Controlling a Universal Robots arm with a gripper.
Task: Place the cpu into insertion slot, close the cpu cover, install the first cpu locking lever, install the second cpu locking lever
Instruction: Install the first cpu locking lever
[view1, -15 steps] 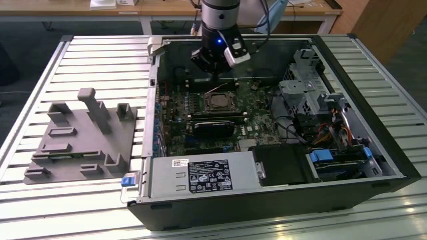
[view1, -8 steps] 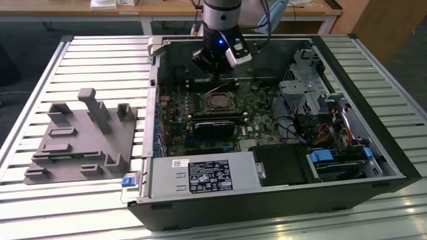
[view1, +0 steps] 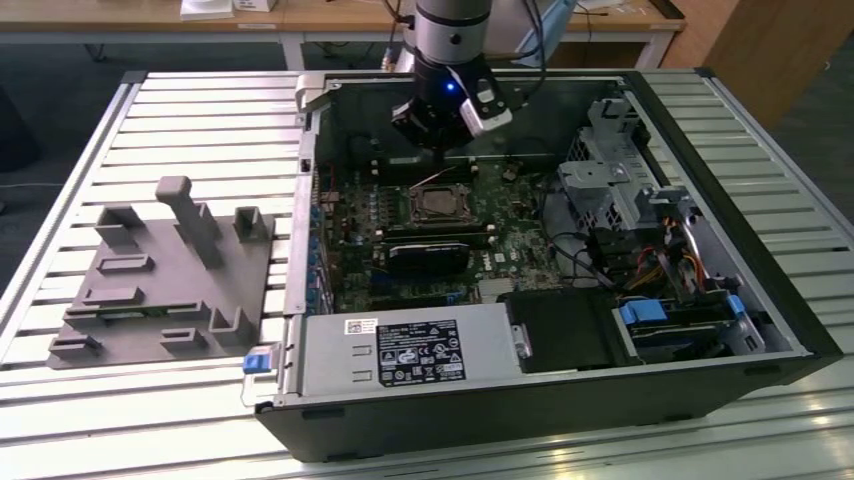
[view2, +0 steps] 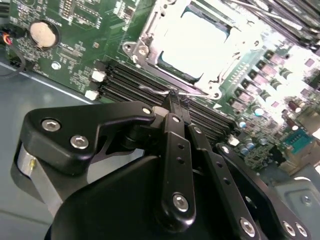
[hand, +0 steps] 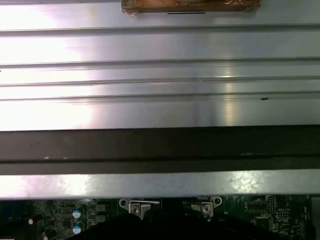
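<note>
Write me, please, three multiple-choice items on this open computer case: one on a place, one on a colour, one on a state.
1. The grey moulded fixture lies:
A. inside the black computer case
B. on the slatted metal table, to the exterior view's left of the case
C. on top of the case

2. The motherboard is:
A. red
B. blue
C. green

3. The pale silvery square cpu is:
A. seated in the insertion slot
B. lying on the fixture
C. lying on the table

Answers:
1. B, it rests on the slats beside the case.
2. C, the board shows green.
3. A, it sits within the metal rim, apart from the gripper.
</note>
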